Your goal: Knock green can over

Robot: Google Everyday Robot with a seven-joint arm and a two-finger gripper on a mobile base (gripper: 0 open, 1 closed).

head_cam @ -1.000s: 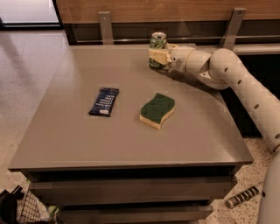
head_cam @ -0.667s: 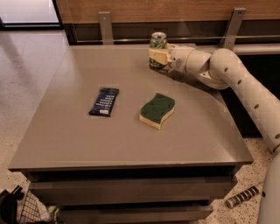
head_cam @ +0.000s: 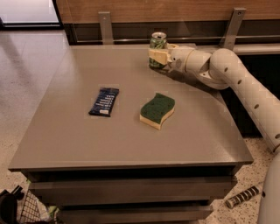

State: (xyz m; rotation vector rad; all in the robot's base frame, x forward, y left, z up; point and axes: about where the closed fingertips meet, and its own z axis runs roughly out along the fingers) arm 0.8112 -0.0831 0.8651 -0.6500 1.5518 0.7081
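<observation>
**Green can upright at the far edge**

The small pale-green aluminium can with dark green lettering point(head_cam: 158, 40) stands upright at the far edge of the flat grey tabletop point(head_cam: 131, 148). My cream-coloured gripper point(head_cam: 160, 52) is right against its lower half, at the end of the white arm point(head_cam: 236, 74) reaching in from the right. I can't tell if it's open or clamped.

Nearer me lie a green-topped yellow sponge point(head_cam: 157, 109) and a dark blue wrapped bar point(head_cam: 104, 101), well apart from the can. Behind is a wood-panelled wall point(head_cam: 175, 8), and the floor is pale and speckled point(head_cam: 26, 65).
</observation>
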